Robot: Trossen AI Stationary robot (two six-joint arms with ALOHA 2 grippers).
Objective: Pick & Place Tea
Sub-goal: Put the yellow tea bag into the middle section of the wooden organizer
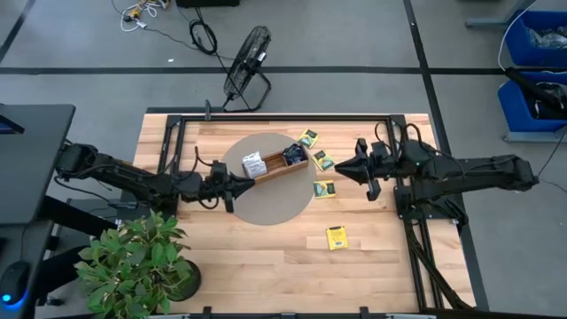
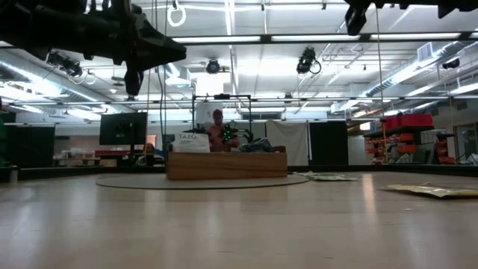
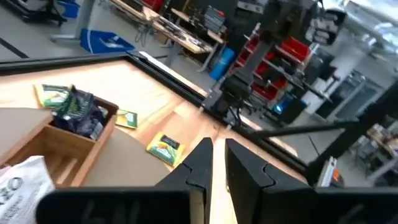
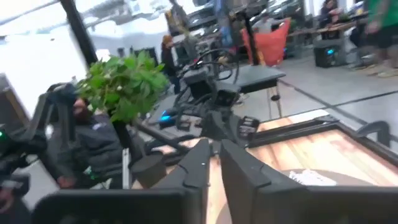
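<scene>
Both pairs of fingers stand nearly together with only a thin gap between them, and neither has hold of anything. The left gripper (image 1: pixel 237 189) hangs above the round grey mat (image 1: pixel 275 211), just beside the white-packet end of the wooden tray (image 1: pixel 270 170). The right gripper (image 1: pixel 340 168) hovers off the tray's other end, over the loose packets there.

Judging from how things lie, the task is partly done. The tray, lying slantwise on the mat, already holds white packets (image 1: pixel 254 165) in one end compartment and dark packets (image 1: pixel 293 156) in the other; the middle compartment looks bare, though I cannot be sure. Four green-yellow packets are left on the table: one (image 1: pixel 308 137) beyond the tray's dark end, one (image 1: pixel 324 160) just beside that end, one (image 1: pixel 324 189) at the mat's edge, and one (image 1: pixel 337 237) well apart toward the front. These look like the work remaining, probably for the middle compartment
</scene>
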